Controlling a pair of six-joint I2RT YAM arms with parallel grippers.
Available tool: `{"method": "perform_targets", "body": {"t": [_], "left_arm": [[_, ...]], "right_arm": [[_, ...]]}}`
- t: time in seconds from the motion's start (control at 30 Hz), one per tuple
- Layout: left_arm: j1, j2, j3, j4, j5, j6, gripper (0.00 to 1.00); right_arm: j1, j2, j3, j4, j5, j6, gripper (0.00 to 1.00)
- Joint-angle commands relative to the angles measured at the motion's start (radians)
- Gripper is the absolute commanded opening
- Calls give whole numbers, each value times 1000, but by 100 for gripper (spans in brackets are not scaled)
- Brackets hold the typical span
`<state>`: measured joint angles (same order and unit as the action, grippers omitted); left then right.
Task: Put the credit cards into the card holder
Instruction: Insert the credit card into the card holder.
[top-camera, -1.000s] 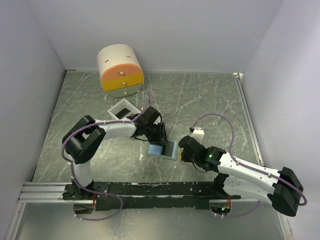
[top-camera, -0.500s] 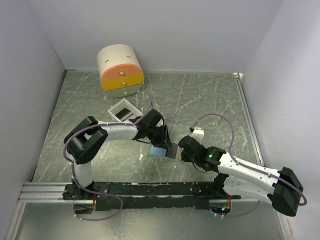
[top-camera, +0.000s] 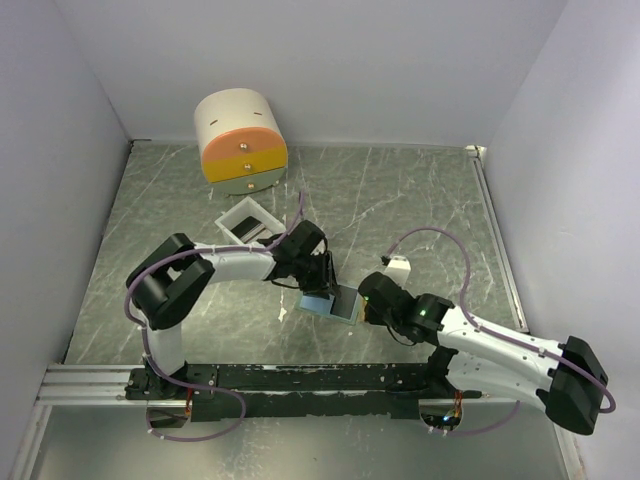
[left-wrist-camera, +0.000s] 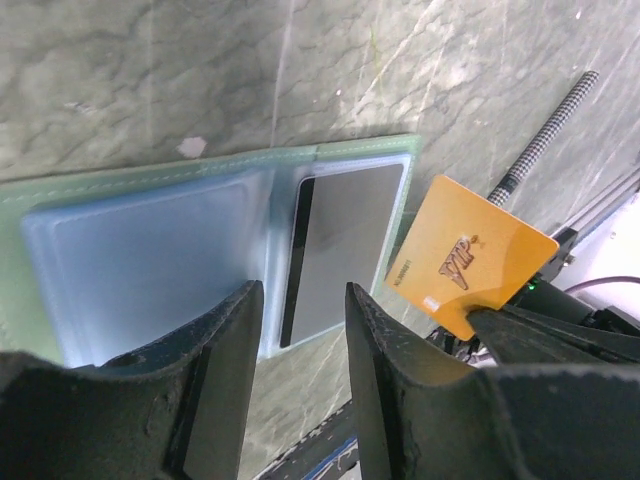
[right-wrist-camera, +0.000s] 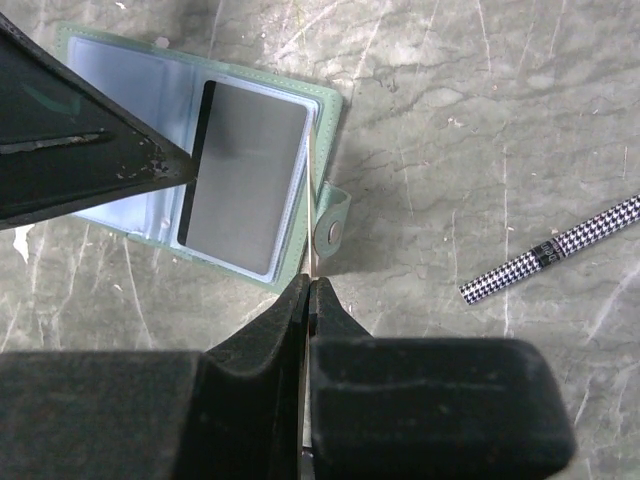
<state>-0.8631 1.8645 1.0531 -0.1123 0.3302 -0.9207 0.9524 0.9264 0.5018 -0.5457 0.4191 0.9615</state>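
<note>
The card holder (top-camera: 322, 305) lies open on the table, grey-green outside (left-wrist-camera: 120, 180) and pale blue inside. A dark grey credit card (left-wrist-camera: 345, 245) sits in its right-hand pocket (right-wrist-camera: 245, 175). My left gripper (left-wrist-camera: 303, 300) hangs open over the holder with nothing between its fingers; one finger (right-wrist-camera: 80, 150) covers the holder's left half in the right wrist view. My right gripper (right-wrist-camera: 309, 285) is shut on an orange-yellow credit card (left-wrist-camera: 470, 255), held on edge just beside the holder's clasp (right-wrist-camera: 333, 232). From its own camera that card shows only as a thin line.
A white open-topped box (top-camera: 246, 224) stands behind the left arm, with a cream cylinder with orange and yellow drawers (top-camera: 240, 140) at the back. A black-and-white checked stick (right-wrist-camera: 555, 262) lies on the marble right of the holder.
The left gripper has shifted slightly toward the near side over the holder. The right arm and its card have hardly moved.
</note>
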Motion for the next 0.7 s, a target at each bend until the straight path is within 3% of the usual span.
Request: {"method": "perform_targets", "body": {"t": [0.0, 0.23, 0.43, 0.67], "left_arm": [[-9, -75, 68, -136, -115, 65, 50], [10, -132, 91, -287, -298, 148, 49], [49, -178, 21, -338, -370, 188, 31], [61, -195, -83, -289, -335, 194, 14]], "right_arm": [[2, -48, 42, -60, 33, 0, 0], [2, -87, 101, -62, 15, -23, 0], [2, -79, 75, 100, -68, -49, 0], [-7, 22, 60, 270, -126, -68, 0]]}}
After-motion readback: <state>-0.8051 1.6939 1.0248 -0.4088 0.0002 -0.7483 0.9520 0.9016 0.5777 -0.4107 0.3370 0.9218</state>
